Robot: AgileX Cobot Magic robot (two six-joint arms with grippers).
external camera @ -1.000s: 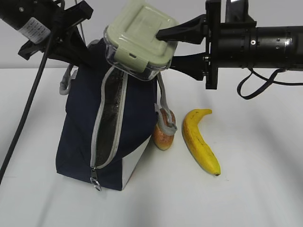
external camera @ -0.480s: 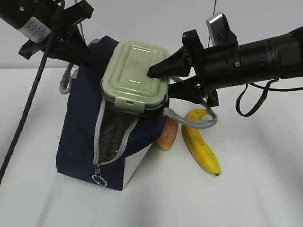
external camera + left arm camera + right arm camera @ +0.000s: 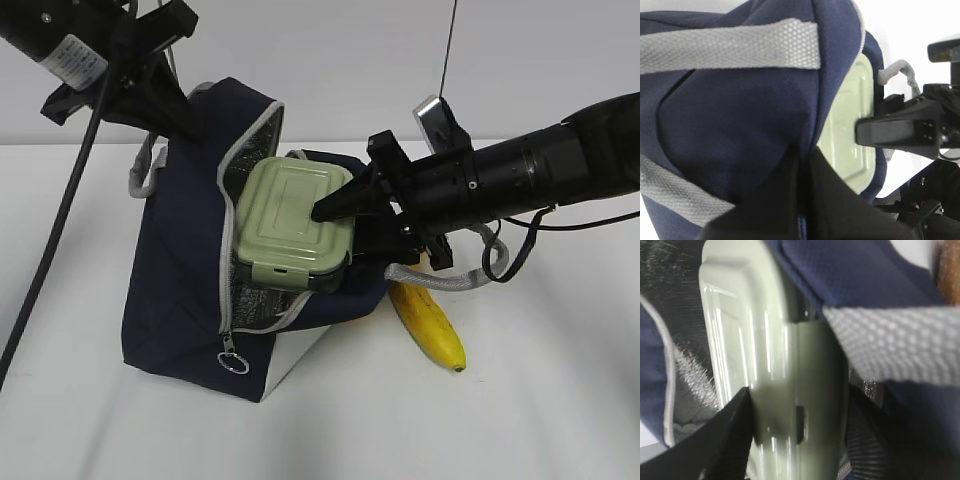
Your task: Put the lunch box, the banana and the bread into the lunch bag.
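The navy lunch bag (image 3: 175, 280) stands at the left with its zipper mouth pulled wide. My left gripper (image 3: 178, 112) is shut on the bag's top edge; the left wrist view shows its fingers pinching the navy fabric (image 3: 740, 125). My right gripper (image 3: 340, 222) grips the green-lidded lunch box (image 3: 290, 225) and holds it tilted in the bag's mouth, against the silver lining (image 3: 675, 330). The box also shows in the right wrist view (image 3: 775, 355) and the left wrist view (image 3: 847, 125). The banana (image 3: 432, 325) lies on the table, partly under my right arm. The bread is hidden in the exterior view; a blurred brown edge (image 3: 947, 260) shows in the right wrist view.
One grey handle (image 3: 450, 280) hangs looped under my right arm above the banana, the other (image 3: 140, 175) behind the bag at the left. The zipper's ring pull (image 3: 233, 362) hangs at the bag's front. The white table (image 3: 540, 400) extends to the right and front.
My right gripper has brought the lunch box down from above the bag into its open mouth. The bag's mouth has spread wider and now covers the bread.
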